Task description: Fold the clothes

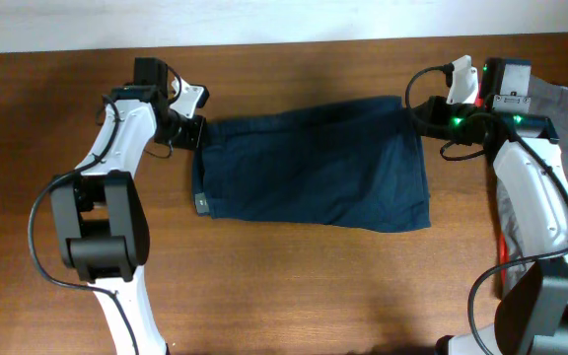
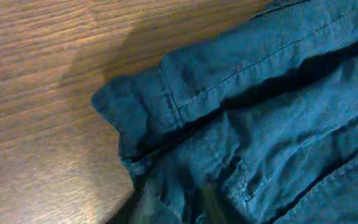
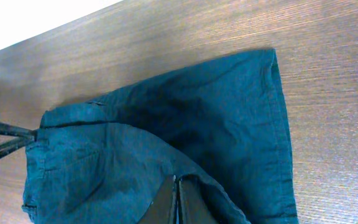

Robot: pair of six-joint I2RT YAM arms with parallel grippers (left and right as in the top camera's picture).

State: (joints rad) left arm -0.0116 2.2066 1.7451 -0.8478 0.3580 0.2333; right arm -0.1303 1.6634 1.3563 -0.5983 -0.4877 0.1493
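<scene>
the dark navy shorts (image 1: 314, 163) lay spread across the middle of the wooden desk (image 1: 314, 286), held up at the upper right, running crosswise between the two arms. a small light tag (image 1: 202, 205) showed at their lower left edge.

the left fingers (image 1: 193, 133) sat at the upper left corner of the shorts, right against the cloth. the left wrist view was filled with a bunched, stitched corner of the shorts (image 2: 229, 124) over wood grain, with only a dark blur at the bottom edge, so i could not tell whether these fingers were open or gripping.

the right fingers (image 1: 417, 116) were at the upper right corner of the shorts. in the right wrist view they (image 3: 178, 202) were pressed tightly together on a pinch of the navy cloth, and a ridge of fabric ran up to them. the hemmed edge lay flat on the desk below them.

a grey garment (image 1: 560, 99) lay at the far right under the right arm, with a sliver of red cloth (image 1: 502, 247) just below it.
</scene>
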